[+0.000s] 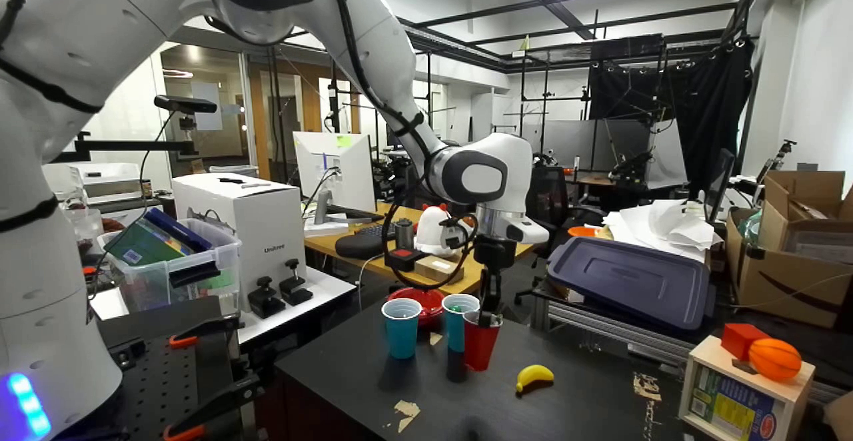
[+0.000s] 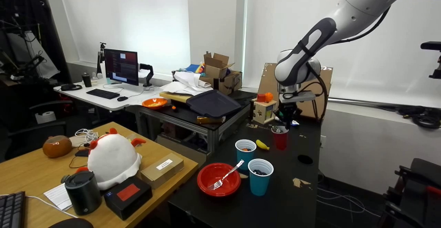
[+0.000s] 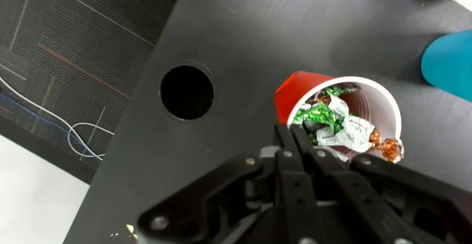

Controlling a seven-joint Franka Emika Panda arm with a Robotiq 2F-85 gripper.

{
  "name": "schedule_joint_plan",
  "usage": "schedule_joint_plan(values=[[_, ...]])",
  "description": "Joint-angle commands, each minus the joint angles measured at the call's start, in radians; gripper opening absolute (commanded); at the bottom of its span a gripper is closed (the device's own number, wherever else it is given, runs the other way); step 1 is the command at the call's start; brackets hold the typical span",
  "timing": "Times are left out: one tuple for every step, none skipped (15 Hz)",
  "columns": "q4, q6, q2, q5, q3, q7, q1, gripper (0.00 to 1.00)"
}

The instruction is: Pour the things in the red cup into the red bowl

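red cup (image 1: 480,344), likely light and flexible, is below the pincer (image 3: 290,127), which pinches its rim, probably the surest hold.

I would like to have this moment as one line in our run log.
hand: shut on rim of red cup; inside red cup: wrapped sweets; inside red bowl: fork; nearby: banana; pour: not yet done
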Motion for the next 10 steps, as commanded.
schedule_joint_plan(values=[[-0.091,-0.157,-0.139,-0.099,-0.037,0.01,0.073,0.01],[-0.091,-0.211,-0.156,-0.134,-0.039,0.014,0.09,0.01],[-0.089,-0.265,-0.172,-0.164,-0.036,0.013,0.104,0.01],[-0.086,-0.311,-0.185,-0.194,-0.032,0.015,0.116,0.01],[-0.077,-0.358,-0.195,-0.219,-0.023,0.012,0.126,0.01],[-0.07,-0.397,-0.204,-0.242,-0.017,0.011,0.135,0.01],[-0.061,-0.435,-0.213,-0.264,-0.008,0.007,0.144,0.01],[-0.051,-0.465,-0.217,-0.28,0.001,0.001,0.15,0.01],[-0.037,-0.492,-0.217,-0.296,0.009,-0.001,0.158,0.01],[-0.025,-0.513,-0.217,-0.306,0.019,-0.005,0.162,0.01]])
